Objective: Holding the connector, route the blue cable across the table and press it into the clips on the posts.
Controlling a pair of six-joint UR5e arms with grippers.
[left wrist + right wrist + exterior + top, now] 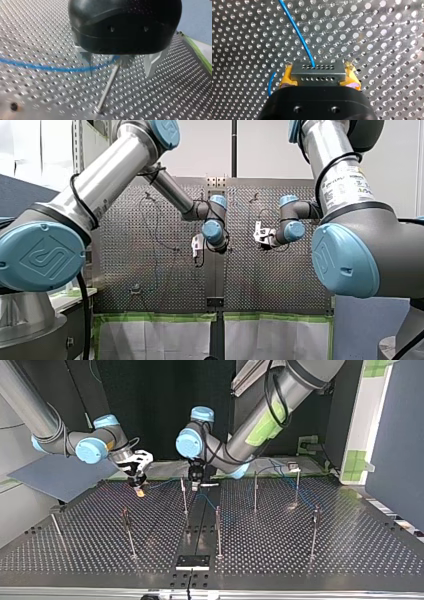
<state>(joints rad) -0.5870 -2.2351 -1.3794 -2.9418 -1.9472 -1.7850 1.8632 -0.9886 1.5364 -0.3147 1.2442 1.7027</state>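
My right gripper (319, 83) is shut on the grey multi-hole connector (317, 72), with a yellow pad (286, 77) at each side. The blue cable (297, 27) leaves the connector's face and runs away over the perforated plate. At the top view's left, that gripper (138, 486) holds the connector low over the table. The cable (167, 481) stretches from it toward a thin post (184, 496). My left gripper (118, 74) is open. Its metal fingers (86, 61) straddle the post (107, 90), and the cable (50, 68) reaches the post's top between them.
Several more thin posts stand on the table, such as one (255, 492) behind and one (218, 532) nearer the camera. Slack blue cable (285, 482) loops around the posts at the top view's right. A black plate (192, 561) sits at the table's near edge.
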